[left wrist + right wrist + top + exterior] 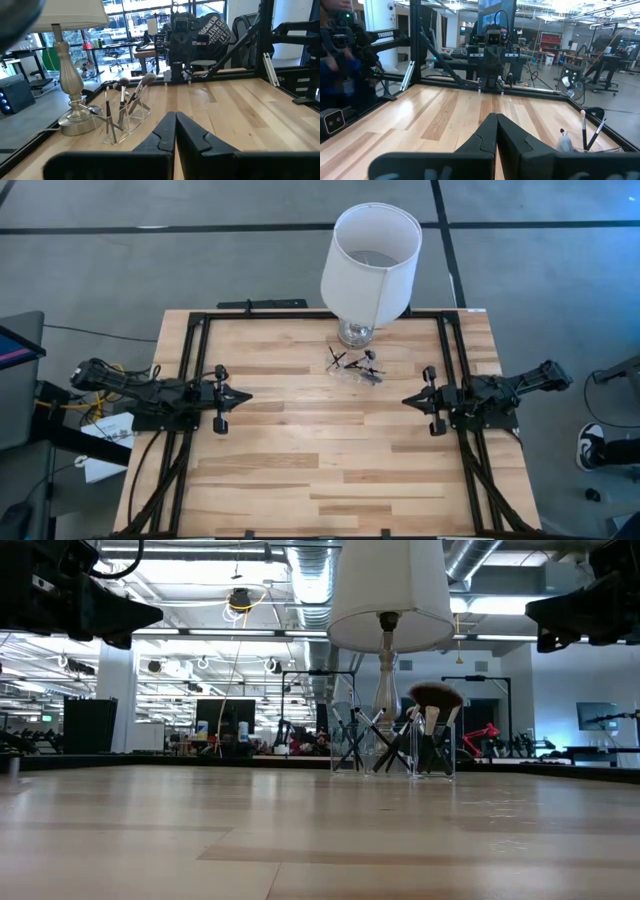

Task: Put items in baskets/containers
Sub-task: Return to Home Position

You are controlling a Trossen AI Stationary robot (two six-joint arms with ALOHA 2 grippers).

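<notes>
Now L claw (247, 395) & R claw (406, 399) both clenched, arms level (tips inward).

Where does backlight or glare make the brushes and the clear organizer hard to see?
Low view: bright ceiling lights behind leave the brushes dark inside the clear organizer. High view: even light, but the organizer nearly vanishes against the table. Left wrist view: bright windows behind, brushes plain. The left gripper and right gripper sit shut, apart.

Wide bare table (300, 470) open near and middle, lamp (370, 260) and clear tray (350, 377) of brushes (368, 367) blocking far centre
</notes>
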